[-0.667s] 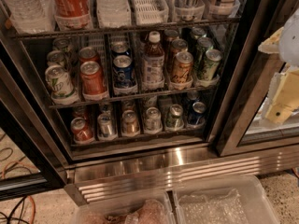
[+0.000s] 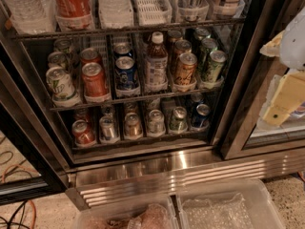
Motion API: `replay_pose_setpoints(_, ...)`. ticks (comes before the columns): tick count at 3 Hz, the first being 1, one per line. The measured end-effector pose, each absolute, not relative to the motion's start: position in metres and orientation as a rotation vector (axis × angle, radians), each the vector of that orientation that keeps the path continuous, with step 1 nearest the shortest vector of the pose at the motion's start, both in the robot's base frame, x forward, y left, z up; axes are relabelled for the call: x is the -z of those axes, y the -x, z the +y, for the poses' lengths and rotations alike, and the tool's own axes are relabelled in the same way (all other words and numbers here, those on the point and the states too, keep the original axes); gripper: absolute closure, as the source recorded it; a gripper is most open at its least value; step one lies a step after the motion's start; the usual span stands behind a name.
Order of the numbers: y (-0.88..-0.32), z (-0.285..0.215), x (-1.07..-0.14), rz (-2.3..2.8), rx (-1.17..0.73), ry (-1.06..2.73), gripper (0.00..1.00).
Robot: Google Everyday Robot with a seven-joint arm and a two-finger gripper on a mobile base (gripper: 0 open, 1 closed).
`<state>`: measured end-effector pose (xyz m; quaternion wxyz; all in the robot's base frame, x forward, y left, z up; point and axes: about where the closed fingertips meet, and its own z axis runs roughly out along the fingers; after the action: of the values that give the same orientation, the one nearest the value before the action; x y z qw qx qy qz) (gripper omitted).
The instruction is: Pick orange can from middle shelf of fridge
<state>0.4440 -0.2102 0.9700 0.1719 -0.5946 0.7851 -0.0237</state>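
Orange can sits inside the fridge, a dark frame with a ribbed steel base on speckled floor. It's on the middle shelf, front of its lane, just right of the brown bottle. The gripper hangs at the right edge, well apart; wide open.

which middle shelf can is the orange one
The orange can, front of the lane right of the brown bottle, amber with pale swirls. The gripper is at far right.
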Motion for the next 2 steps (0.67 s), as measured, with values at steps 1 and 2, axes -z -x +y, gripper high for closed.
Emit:
replay_pose_setpoints(1, -0.459, -0.205, -0.955, 2.233, -0.015, 1.546, 0.0)
replay_pose_setpoints(2, -0.476, -0.196, -0.944, 2.194, -0.094, 1.394, 0.0)
